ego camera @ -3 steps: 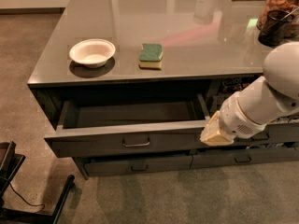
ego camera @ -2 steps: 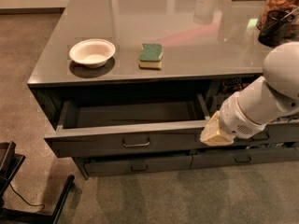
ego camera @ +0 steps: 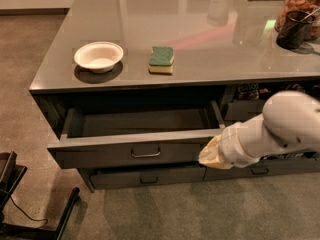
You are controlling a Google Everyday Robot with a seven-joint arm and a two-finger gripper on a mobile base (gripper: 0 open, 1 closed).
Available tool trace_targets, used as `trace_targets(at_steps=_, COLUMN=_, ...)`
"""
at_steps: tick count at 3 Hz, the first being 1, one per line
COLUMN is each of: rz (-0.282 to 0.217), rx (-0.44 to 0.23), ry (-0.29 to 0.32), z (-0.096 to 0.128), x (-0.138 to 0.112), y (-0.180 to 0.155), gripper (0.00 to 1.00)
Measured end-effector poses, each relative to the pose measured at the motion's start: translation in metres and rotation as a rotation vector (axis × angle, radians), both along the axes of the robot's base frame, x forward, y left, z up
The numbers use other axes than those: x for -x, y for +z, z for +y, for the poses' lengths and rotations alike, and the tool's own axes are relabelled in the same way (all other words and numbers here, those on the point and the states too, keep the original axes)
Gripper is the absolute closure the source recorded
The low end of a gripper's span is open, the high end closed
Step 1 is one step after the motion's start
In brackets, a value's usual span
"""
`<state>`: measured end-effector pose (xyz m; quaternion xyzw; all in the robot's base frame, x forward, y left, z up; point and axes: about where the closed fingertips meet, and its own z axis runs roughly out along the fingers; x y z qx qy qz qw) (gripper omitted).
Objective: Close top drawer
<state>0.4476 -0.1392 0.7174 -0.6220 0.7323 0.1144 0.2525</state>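
The top drawer point(ego camera: 130, 153) is a wide dark grey drawer pulled far out from under the grey counter, its shallow tray empty. Its flat front carries a small central bracket handle point(ego camera: 145, 153). My gripper point(ego camera: 209, 155) reaches in from the right on a thick white arm point(ego camera: 280, 126). Its yellowish tip lies against the right end of the drawer front. The fingers themselves are closed.
On the grey counter point(ego camera: 200, 39) sit a white bowl point(ego camera: 99, 56), a green-and-yellow sponge point(ego camera: 161, 60), and a dark cup point(ego camera: 294, 29) with a jar at the far right. Slimmer drawers point(ego camera: 145, 178) lie below. A black stand point(ego camera: 20, 204) is on the floor at left.
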Motion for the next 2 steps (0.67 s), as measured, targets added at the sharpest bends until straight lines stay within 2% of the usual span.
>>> trace_targets(at_steps=1, rz=-0.088, rx=-0.037, ry=0.027, z=0.017, x=-0.014, y=-0.038, gripper=1.0)
trace_targets(at_steps=2, rz=-0.135, rx=-0.038, ry=0.006, z=0.017, x=-0.028, y=-0.035, gripper=1.0)
